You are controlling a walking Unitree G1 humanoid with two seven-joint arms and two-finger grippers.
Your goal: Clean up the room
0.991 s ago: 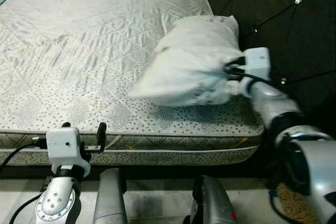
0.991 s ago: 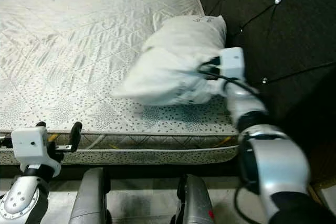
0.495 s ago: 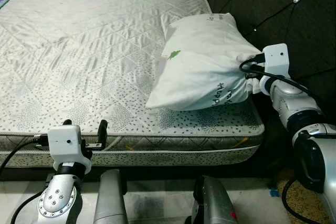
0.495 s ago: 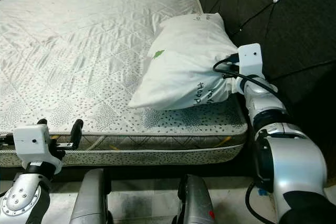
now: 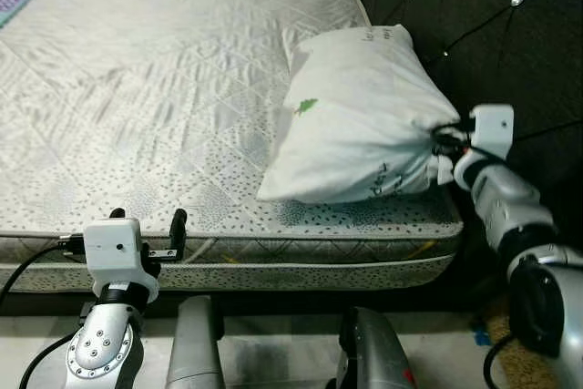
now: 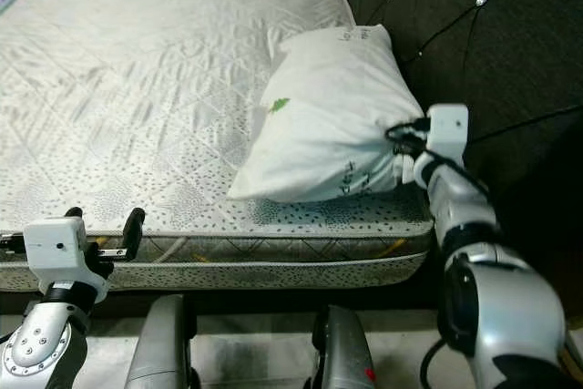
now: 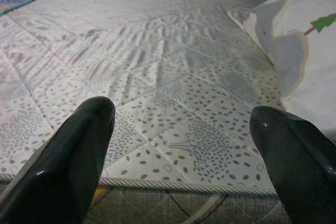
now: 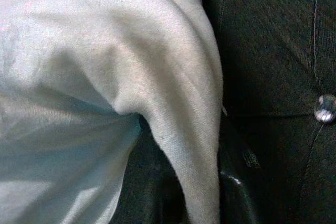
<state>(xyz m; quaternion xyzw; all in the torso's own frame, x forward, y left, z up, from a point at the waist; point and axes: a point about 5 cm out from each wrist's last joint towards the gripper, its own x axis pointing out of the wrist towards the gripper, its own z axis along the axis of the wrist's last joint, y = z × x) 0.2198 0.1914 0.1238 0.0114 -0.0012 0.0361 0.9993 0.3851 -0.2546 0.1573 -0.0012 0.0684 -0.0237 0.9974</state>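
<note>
While the left gripper (image 5: 146,225) hangs idle at the near edge of the bare quilted white mattress with a grey speckled print (image 5: 155,107), its two black fingers (image 7: 79,150) spread wide apart and holding nothing, the work sits further right. The plump white pillow with a small green tree mark (image 5: 360,120), which a second ago was lifted and blurred in mid-swing, now lies on the mattress, its far side against the dark tufted headboard with shiny studs (image 5: 483,34). The right gripper (image 5: 444,145) has drawn back toward the bed's corner but still has its fingers pinched on the pillow's bunched near corner. Judging by this, the pillow is still being pulled into place.
</note>
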